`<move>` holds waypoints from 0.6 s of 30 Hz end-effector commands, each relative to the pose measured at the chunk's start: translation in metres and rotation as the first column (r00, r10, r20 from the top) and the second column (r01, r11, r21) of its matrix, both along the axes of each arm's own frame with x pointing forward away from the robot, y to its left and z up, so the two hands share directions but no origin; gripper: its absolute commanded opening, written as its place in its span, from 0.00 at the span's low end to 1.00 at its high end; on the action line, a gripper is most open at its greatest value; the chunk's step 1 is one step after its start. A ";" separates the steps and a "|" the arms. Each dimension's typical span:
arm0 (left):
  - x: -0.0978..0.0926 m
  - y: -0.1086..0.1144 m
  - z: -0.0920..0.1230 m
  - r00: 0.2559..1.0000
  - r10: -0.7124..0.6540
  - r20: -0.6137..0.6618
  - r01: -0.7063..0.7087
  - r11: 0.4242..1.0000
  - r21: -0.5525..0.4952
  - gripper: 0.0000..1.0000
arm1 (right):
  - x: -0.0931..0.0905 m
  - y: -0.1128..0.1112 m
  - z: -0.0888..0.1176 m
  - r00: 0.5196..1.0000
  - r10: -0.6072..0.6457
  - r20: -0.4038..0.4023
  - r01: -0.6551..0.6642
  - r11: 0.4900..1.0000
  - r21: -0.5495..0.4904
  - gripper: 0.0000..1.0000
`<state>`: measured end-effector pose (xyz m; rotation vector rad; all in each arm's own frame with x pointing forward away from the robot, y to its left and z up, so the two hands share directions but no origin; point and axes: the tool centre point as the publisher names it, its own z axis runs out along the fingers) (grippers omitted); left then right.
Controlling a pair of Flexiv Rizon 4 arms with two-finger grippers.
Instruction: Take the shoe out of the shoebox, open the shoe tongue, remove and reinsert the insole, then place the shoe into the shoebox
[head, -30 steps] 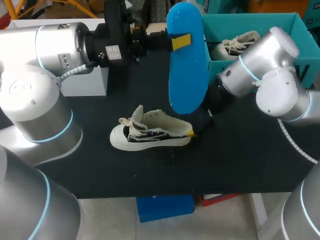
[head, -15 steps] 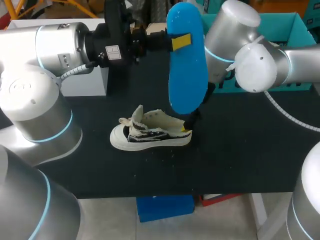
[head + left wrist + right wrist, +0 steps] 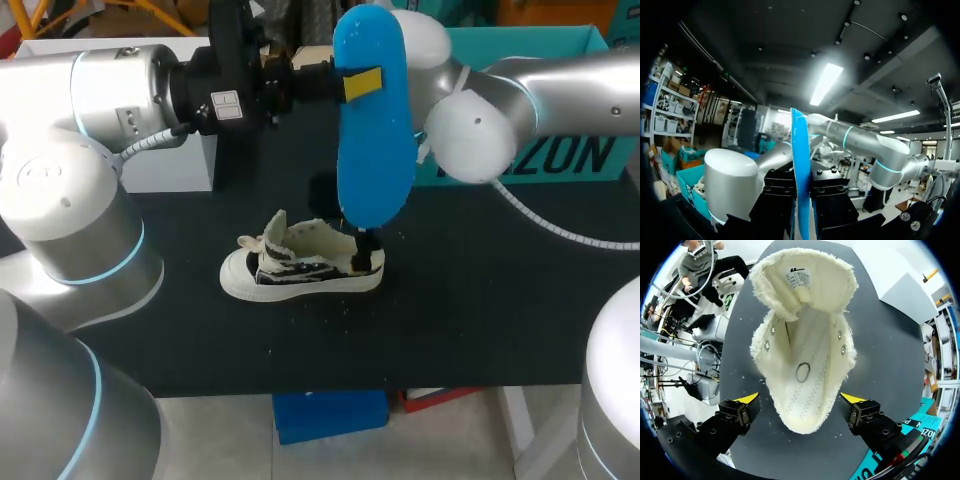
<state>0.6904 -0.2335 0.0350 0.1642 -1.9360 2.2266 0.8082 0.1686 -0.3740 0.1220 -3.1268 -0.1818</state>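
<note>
The shoe [image 3: 300,268] stood on its sole on the bench [image 3: 480,330], lower middle of the frame. Its long axis ran left to right, toe left, with the tongue folded forward. The right pincer [image 3: 800,400] hung released astride the heel, apparently touching neither side. Above, the left pincer [image 3: 801,197] was clenched on the blue insole [image 3: 373,120], held on end. Reinsertion seemed next: the insole needed tipping toe-first into the opening. The shoebox [image 3: 530,110] stood upper right.
</note>
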 end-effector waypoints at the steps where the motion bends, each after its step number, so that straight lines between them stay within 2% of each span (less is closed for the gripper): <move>1: -0.001 -0.001 0.000 1.000 0.004 0.001 -0.004 1.000 -0.001 0.00 | 0.000 0.003 -0.003 1.000 -0.007 0.005 0.008 0.999 -0.033 1.00; 11: -0.001 -0.001 0.000 1.000 0.004 0.001 -0.004 1.000 -0.001 0.00 | 0.004 0.006 -0.006 1.000 -0.023 0.005 0.023 0.998 -0.065 1.00; 18: -0.001 -0.001 0.000 1.000 0.004 0.001 -0.004 1.000 -0.001 0.00 | 0.004 0.007 -0.007 1.000 -0.029 0.008 0.029 0.999 -0.042 1.00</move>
